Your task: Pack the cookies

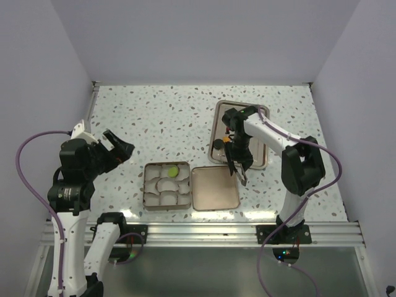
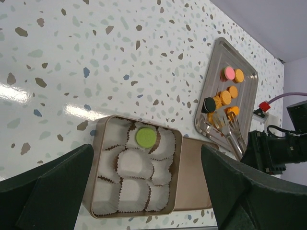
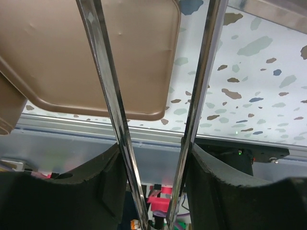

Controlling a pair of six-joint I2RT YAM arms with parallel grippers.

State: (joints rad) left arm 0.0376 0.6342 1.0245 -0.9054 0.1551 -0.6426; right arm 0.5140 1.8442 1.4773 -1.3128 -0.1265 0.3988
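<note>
One green cookie [image 2: 145,137] lies in a white paper cup in the gold tin [image 2: 96,143], also seen from the top [image 1: 173,171]. The other cookies lie on the silver tray [image 2: 249,79]: a pink one [image 2: 229,73], a black one [image 2: 208,104] and several orange ones [image 2: 225,97]. My right gripper [image 1: 238,161] holds metal tongs [image 3: 106,91] over the tray's near end [image 1: 263,162]. The tong arms stand apart and their tips are out of the right wrist view. My left gripper [image 2: 148,187] is open and empty, high above the tin and left of it [image 1: 117,150].
The tin's flat lid [image 1: 215,187] lies right of the tin, beside the tray, and shows in the right wrist view [image 3: 86,52]. The other paper cups [image 2: 129,165] in the tin hold nothing. The table's near rail [image 1: 204,232] runs just in front of the lid.
</note>
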